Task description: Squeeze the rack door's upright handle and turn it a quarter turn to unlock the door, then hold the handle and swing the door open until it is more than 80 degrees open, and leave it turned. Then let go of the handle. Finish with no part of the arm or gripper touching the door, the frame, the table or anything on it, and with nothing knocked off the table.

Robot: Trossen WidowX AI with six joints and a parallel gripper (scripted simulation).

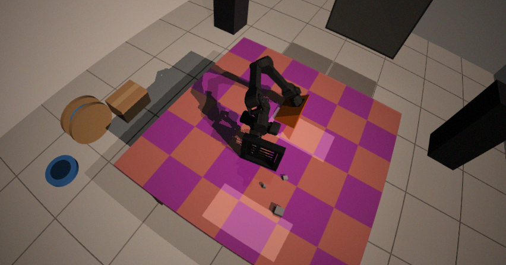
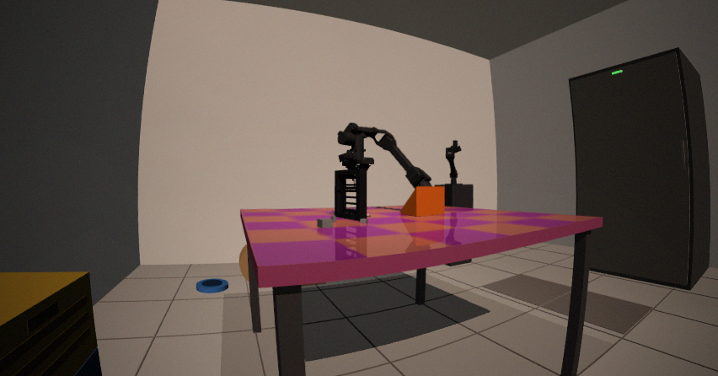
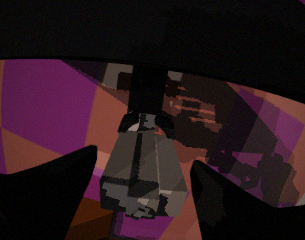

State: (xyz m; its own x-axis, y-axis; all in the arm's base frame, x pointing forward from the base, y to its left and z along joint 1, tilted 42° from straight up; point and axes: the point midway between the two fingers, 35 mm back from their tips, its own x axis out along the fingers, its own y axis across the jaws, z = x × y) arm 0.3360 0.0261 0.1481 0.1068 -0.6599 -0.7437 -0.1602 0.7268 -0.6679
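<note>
Your hand (image 3: 144,160) is partly open, pointing down, its fingers apart on either side of the grey handle (image 3: 144,165), above the checkered desk (image 1: 329,177) (image 2: 426,262) (image 3: 42,100).

The tabletop (image 1: 322,199) (image 2: 426,270) looks smooth and glossy.

The black slatted upright rack frame (image 1: 280,162) (image 2: 362,192) (image 3: 152,35) is blocking passage on one side of the grey faceted handle (image 3: 144,160); open gaps are separating both flanks from the black pointed fingers.
</note>
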